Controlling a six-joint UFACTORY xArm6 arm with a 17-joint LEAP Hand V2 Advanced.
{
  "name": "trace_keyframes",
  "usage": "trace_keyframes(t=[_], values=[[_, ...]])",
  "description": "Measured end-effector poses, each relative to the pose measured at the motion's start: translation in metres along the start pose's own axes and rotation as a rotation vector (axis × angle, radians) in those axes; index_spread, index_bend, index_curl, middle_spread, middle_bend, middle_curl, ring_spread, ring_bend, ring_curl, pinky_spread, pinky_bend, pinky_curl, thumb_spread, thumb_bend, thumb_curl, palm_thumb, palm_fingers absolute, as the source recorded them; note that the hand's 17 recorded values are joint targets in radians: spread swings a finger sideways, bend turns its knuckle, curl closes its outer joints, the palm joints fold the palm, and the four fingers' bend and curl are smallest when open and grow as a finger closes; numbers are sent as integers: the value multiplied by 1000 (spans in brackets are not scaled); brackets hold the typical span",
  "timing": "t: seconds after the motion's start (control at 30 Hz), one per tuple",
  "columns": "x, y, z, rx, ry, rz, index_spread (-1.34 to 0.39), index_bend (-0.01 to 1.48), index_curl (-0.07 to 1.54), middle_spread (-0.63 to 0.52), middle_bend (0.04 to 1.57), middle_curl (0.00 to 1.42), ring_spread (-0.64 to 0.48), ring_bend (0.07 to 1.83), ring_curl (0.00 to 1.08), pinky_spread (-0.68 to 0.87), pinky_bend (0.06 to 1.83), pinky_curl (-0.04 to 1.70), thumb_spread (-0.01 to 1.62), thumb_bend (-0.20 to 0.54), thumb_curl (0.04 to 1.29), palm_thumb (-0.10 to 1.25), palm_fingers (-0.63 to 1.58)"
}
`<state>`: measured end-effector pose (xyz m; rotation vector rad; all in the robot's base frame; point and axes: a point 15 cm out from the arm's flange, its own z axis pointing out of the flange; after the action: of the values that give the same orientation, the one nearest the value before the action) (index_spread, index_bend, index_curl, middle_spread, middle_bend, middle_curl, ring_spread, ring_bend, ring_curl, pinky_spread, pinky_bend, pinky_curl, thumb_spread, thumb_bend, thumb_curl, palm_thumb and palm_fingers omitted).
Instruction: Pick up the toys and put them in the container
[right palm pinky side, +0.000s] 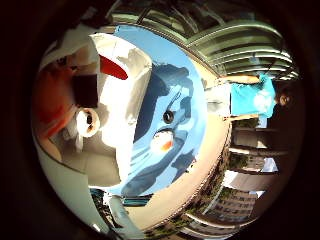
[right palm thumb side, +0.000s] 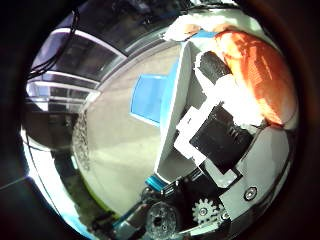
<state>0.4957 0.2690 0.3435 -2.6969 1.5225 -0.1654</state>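
Orange, soft-looking toy (right palm thumb side: 260, 75) fills the upper right of the thumb-side view, pressed right against the palm, with the robot's white and black hand (right palm thumb side: 220, 135) crossing in front of it. Its fingers (right palm thumb side: 212, 67) appear curled onto that orange surface, so the hand seems to be clasping the toy, though how firmly cannot be judged. In the little-finger-side view the same orange shape shows at the left edge, beside a white, box-like plastic container (right palm pinky side: 125, 85) with a red patch on its rim. Beneath lies a blue tabletop raised above a tan outdoor floor (right palm pinky side: 200, 170), carrying a small round dark object (right palm pinky side: 168, 117) and a small orange and white toy (right palm pinky side: 163, 142).

Judging from this, one toy is in hand close to the container but not clearly released inside it; at least one toy on the blue tabletop remains to collect.
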Motion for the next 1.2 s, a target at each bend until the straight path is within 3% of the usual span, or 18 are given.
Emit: trace_keyframes(t=[0.03, 0.07, 0.1, 0.13, 0.23, 0.37, 0.57, 0.8, 1.0, 1.2], values=[[2, 1, 1, -5, 0, 0, -696, 1019, 152, -169, 1046, 934, -51, 1349, 744, 183, 1452, 803, 1171, -71, 584, 752, 738], [3, 2, 2, -10, -1, -3, -605, 894, 129, -167, 869, 881, -19, 1289, 731, 209, 1484, 814, 1179, -68, 557, 712, 378], [4, 3, 3, -15, -2, -4, -524, 861, 151, -141, 720, 822, 30, 1218, 724, 235, 1482, 824, 1181, -68, 532, 666, 128], [8, 6, 5, -26, -2, -1, -491, 854, 157, -128, 664, 789, 57, 1165, 704, 251, 1445, 811, 1183, -66, 519, 647, 25], [13, 12, 6, -51, -10, -20, -380, 739, 138, -45, 450, 624, 164, 845, 507, 326, 1201, 668, 1173, -52, 457, 574, -207], [13, 14, 2, -43, -71, -35, -382, 545, 126, 5, 284, 513, 234, 673, 396, 389, 1056, 565, 1160, -39, 411, 540, -163], [59, 24, -35, 28, -101, 12, -343, 319, 132, 41, 186, 434, 278, 560, 337, 440, 932, 476, 1140, -33, 365, 515, -58], [160, 64, -68, 68, -65, 127, -268, 257, 157, 45, 192, 411, 285, 543, 325, 459, 873, 433, 1133, -30, 345, 509, 34], [229, 120, -55, -33, -63, 204, -217, 186, 196, 43, 183, 385, 289, 505, 311, 480, 828, 389, 1134, -25, 331, 528, 79], [284, 162, -9, -213, 13, 241, -208, 164, 208, 57, 180, 372, 286, 482, 308, 475, 795, 366, 1134, -27, 323, 533, 43]])
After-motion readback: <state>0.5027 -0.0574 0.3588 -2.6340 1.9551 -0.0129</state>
